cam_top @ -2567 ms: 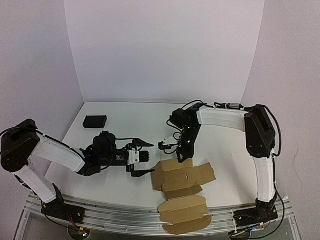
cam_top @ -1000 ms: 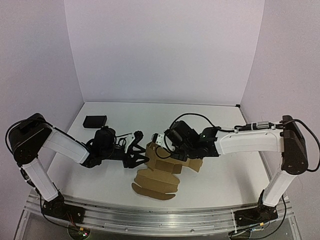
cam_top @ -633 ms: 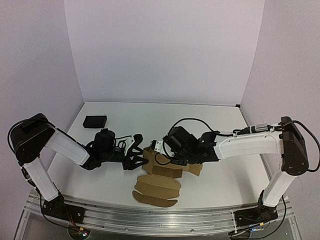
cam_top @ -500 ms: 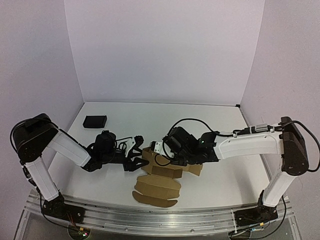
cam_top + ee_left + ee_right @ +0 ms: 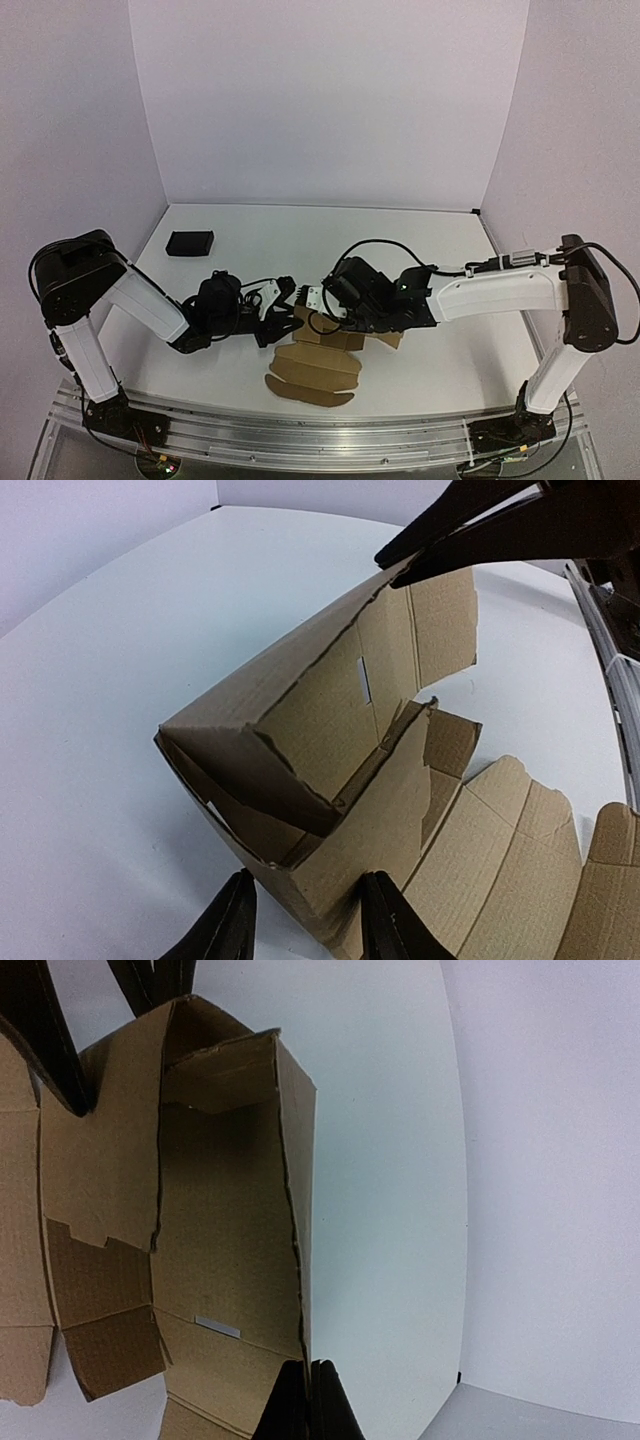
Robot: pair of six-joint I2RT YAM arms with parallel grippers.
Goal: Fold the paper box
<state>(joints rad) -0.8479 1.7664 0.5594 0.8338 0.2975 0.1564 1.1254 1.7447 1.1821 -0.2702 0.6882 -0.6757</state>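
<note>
**Cardboard half up: one wall straddled, one pinched**

Left gripper point(image 5: 307, 882) comes in low from the left, its fingers point(image 5: 228, 932) spread to either side of the near lower corner of the paper box point(image 5: 330, 710); a sliver of table shows beside one finger, so I judge the wall straddled, not clamped. The box sits mid-table toward the near edge, partly raised; two walls stand and meet at a crease, an inner flap leans inside, and rounded flaps lie flat toward the arm bases. Right gripper point(image 5: 308, 1365) has its fingers pressed together on the thin edge of the tall wall, pinching it upright.

To do this step well, the right pinch should serve as a steady anchor while the left closes on the corner and swings its panel square along the crease; the pull should be slow, since the corrugated edges look ragged and could tear or buckle.

Table point(image 5: 300, 235) is smooth and white, probably slippery under cardboard; a small black block point(image 5: 190, 243) lies at far left, well apart from the work; plain pale walls point(image 5: 320, 100) close in the back and sides.
</note>
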